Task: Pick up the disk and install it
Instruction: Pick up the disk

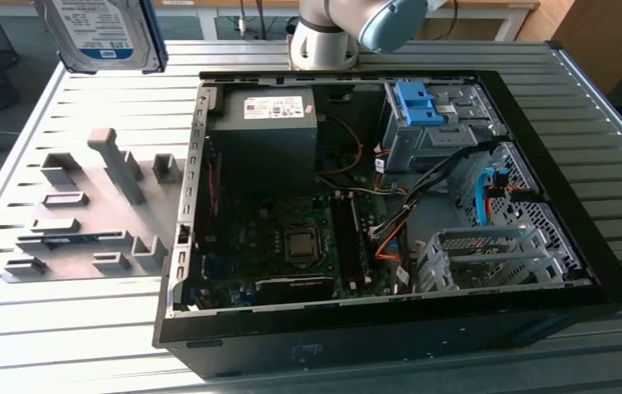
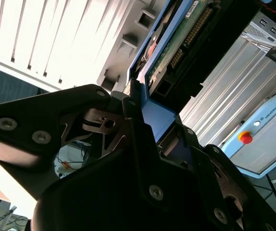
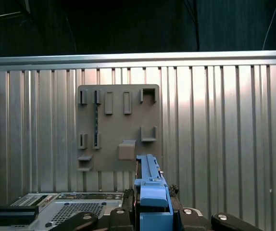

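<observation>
The disk (image 1: 103,33), silver with a white-and-blue label and a blue bracket, hangs in the air above the table's far corner on the exterior view's left. In the second wrist view its green circuit board side (image 2: 176,53) shows, and my gripper (image 2: 155,122) is shut on the blue bracket's end. The first wrist view looks along the disk's blue edge (image 3: 150,185), which is clamped between the dark fingers (image 3: 121,214), high above the grey holder plate (image 3: 119,127).
An open computer case (image 1: 185,246) lies on the slatted metal table (image 1: 92,328). Inside are a grey power supply (image 1: 267,123), a drive cage with a bare blue bracket (image 1: 421,103) and loose cables (image 1: 388,238). The grey holder plate (image 1: 81,205) sits left of the case. The arm's base (image 1: 327,41) stands behind.
</observation>
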`<state>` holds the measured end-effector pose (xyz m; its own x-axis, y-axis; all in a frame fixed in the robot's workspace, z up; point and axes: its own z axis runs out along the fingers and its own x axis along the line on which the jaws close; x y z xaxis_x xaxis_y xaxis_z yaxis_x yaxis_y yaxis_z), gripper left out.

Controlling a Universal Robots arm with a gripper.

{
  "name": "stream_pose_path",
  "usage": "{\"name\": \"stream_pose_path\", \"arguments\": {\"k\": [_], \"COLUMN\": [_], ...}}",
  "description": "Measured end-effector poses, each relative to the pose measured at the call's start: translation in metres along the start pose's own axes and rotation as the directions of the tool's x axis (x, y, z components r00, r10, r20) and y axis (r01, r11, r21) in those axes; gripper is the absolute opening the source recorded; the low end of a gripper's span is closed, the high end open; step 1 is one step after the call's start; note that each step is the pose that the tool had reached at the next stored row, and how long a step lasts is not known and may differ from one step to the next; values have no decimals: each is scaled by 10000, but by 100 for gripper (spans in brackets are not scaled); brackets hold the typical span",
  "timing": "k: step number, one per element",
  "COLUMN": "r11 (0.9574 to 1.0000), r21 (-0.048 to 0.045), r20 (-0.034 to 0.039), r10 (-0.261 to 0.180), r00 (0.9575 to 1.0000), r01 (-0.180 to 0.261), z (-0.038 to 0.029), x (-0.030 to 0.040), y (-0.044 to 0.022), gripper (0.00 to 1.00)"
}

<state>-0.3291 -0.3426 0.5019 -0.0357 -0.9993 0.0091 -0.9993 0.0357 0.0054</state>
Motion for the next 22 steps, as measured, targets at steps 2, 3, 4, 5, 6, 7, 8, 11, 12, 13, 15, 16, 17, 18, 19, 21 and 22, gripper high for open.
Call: {"name": "stream_pose_path", "arguments": {"k": [2, 3, 4, 5, 6, 7, 8, 11, 12, 13, 15, 16, 17, 18, 19, 21, 22], "r11": [10000, 10000, 10000, 10000, 10000, 10000, 10000, 10000, 10000, 10000, 10000, 10000, 10000, 10000, 10000, 10000, 10000], "r21": [0, 0, 0, 0, 0, 0, 0, 0, 0, 0, 0, 0, 0, 0, 0, 0, 0], "r20": [0, 0, 0, -1, 0, 0, 0, 0, 0, 0, 0, 0, 0, 0, 0, 0, -1], "r10": [0, 1, 0, 0, 1, 0, 0, 0, 0, 0, 1, 1, 1, 0, 0, 1, 0], "r00": [10000, 10000, 10000, 10000, 10000, 10000, 10000, 10000, 10000, 10000, 10000, 10000, 10000, 10000, 10000, 10000, 10000], "r01": [0, -1, 0, 0, -1, 0, 0, 0, 0, 0, -1, -1, -1, 0, 0, -1, 0], "z": [0, 0, 0, -1, 0, 0, 0, 0, -1, 0, 0, -1, -1, -1, -1, -1, -1], "x": [0, -1, -1, -1, -2, -2, -2, -2, -3, -3, -3, -3, -3, -3, -3, -4, -4], "y": [-12, -19, -25, -31, -36, -42, -48, -65, -71, -75, -84, -86, -87, -90, -93, -94, -96], "gripper": [36, 36, 36, 36, 36, 36, 36, 36, 36, 36, 36, 36, 36, 36, 36, 36, 36]}}
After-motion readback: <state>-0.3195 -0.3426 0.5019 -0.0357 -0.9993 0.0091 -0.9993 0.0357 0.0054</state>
